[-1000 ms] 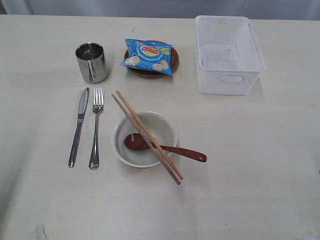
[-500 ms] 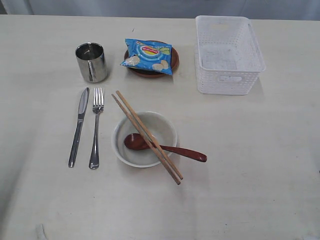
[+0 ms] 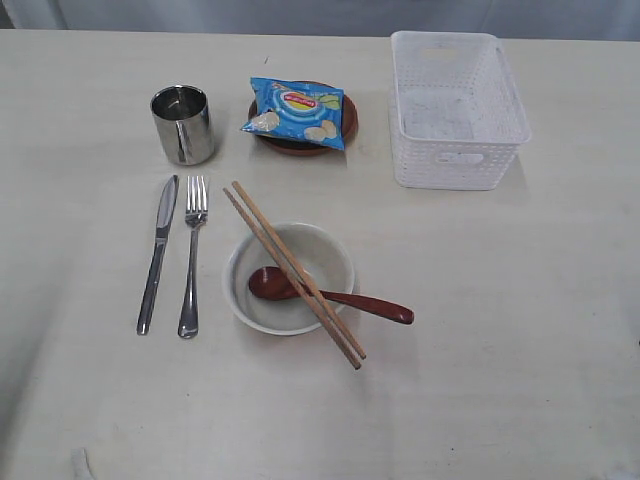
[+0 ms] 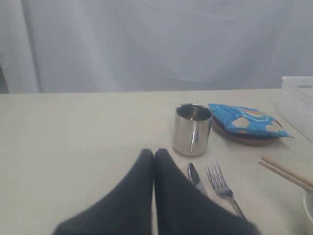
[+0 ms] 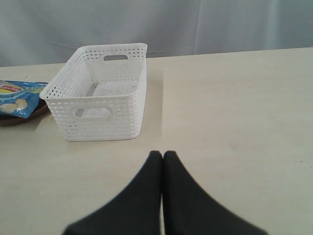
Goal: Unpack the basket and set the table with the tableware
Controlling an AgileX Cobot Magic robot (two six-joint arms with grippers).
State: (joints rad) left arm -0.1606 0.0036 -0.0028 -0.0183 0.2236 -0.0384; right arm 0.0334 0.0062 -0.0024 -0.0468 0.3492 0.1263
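Observation:
The white basket (image 3: pixel 457 108) stands empty at the back right of the cream table (image 3: pixel 520 330). A steel cup (image 3: pixel 182 124) stands at the back left, and below it lie a knife (image 3: pixel 157 250) and a fork (image 3: pixel 192 255) side by side. A pale bowl (image 3: pixel 288 277) holds a reddish-brown spoon (image 3: pixel 325 292), with wooden chopsticks (image 3: pixel 295 272) laid across its rim. A small brown plate (image 3: pixel 345 130) carries a blue chip bag (image 3: pixel 296 110). Neither gripper shows in the exterior view. My left gripper (image 4: pixel 153 152) is shut and empty well short of the knife (image 4: pixel 195 177). My right gripper (image 5: pixel 162 154) is shut and empty, short of the basket (image 5: pixel 100 98).
A grey curtain hangs behind the table's far edge. The table's front and right side are bare surface.

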